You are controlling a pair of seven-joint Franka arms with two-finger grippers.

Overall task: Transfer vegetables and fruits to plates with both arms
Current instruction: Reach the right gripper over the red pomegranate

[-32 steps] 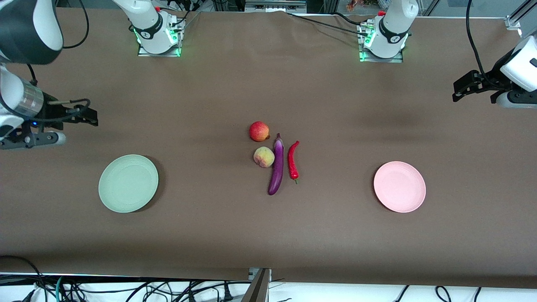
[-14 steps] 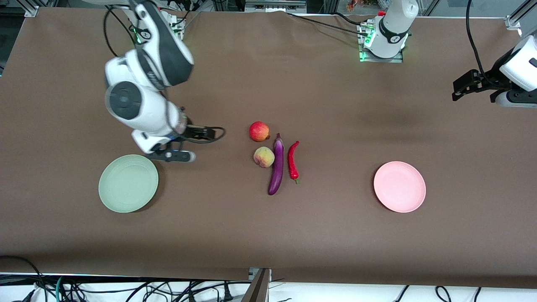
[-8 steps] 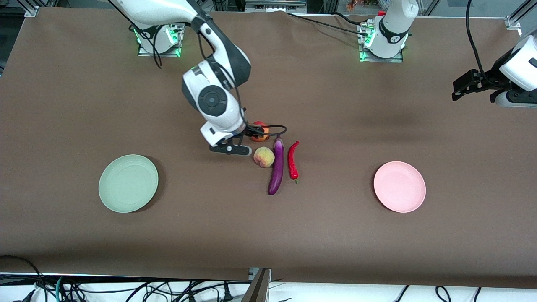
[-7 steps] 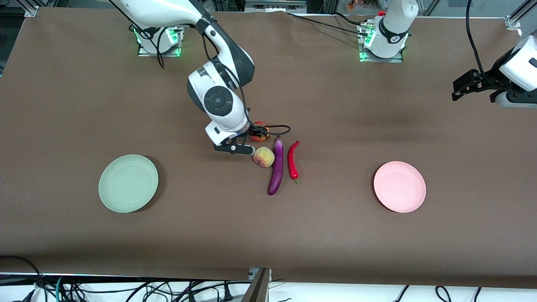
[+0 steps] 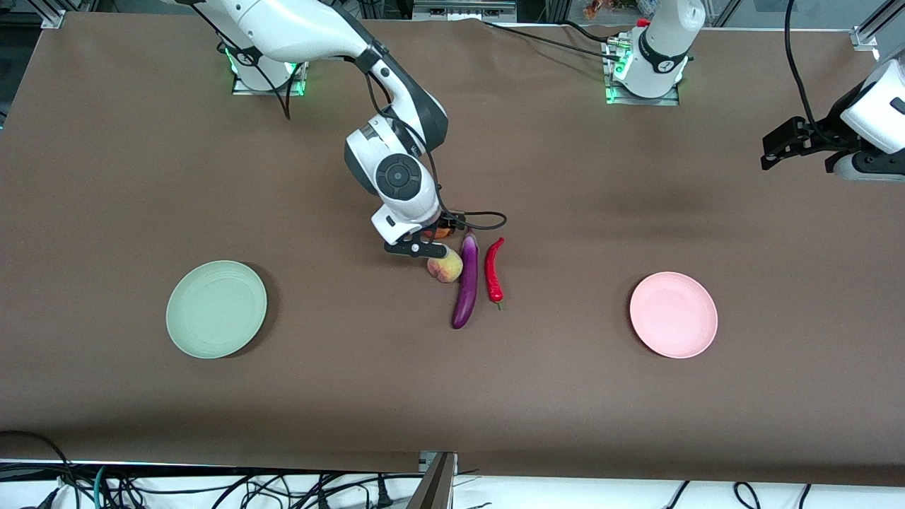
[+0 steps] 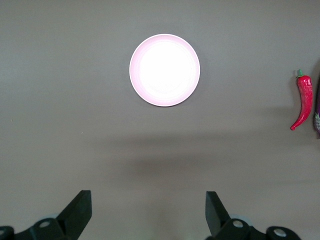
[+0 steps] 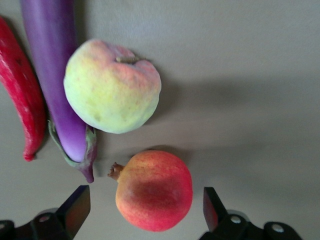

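A: Anything on the plates?

B: No. The mint plate [image 5: 215, 309] and pink plate [image 5: 673, 314] are bare; all four items lie between them. Taking the eggplant [image 5: 466, 278] as landmark, the peach [image 5: 445, 265] touches it, the chili [image 5: 493, 270] lies just beside, the red fruit [image 7: 154, 190] near its stem

A: The grippers?

B: The right gripper [image 7: 142, 212] hangs over the red fruit, jaws wide, empty. The left gripper [image 6: 147, 212] waits high above the table, away from the pink plate, spread and empty. Everything remains

Brown table [image 5: 141, 177] carries produce and two plates.
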